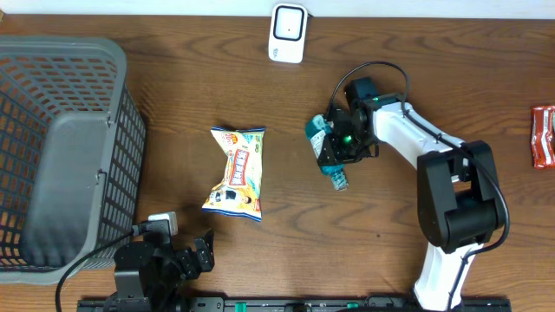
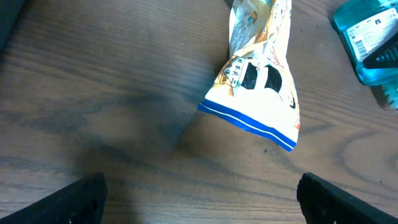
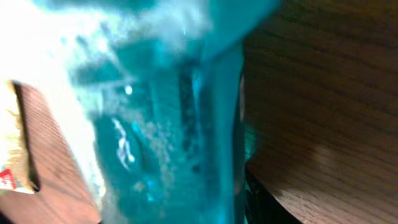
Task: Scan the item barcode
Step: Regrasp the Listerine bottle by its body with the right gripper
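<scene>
Right fingers: not clearly made out in the right wrist view, which is filled by a blurred teal bottle [image 3: 168,124] pressed close to the lens. A dark edge is seen low beside the bottle, possibly a finger. Whether the jaws are clamped on the bottle or merely set round it cannot be told.

Overhead: right gripper [image 1: 340,143] is seen directly over the bottle, near table centre. One teal end is visible at the gripper's left and the other end pokes out below it. The bottle is lying on, or very close to, the wooden table [image 1: 173,69]; contact with the surface cannot be confirmed.

Left fingers [image 2: 81,199]: spread wide at the two lower corners of the left wrist view, with nothing held and nothing touched; only bare wood is seen between them. Left gripper [image 2: 199,202] is parked at the near-left edge of the table.

A snack bag [image 1: 236,172] is noted flat on the table between the two grippers, just beside the bottle but apart from it.

A white scanner [image 1: 288,33] is placed at the far edge, well apart from the bottle. A grey basket [image 1: 130,130] occupies the left side. A red packet [image 1: 544,136] is seen at the right edge.
</scene>
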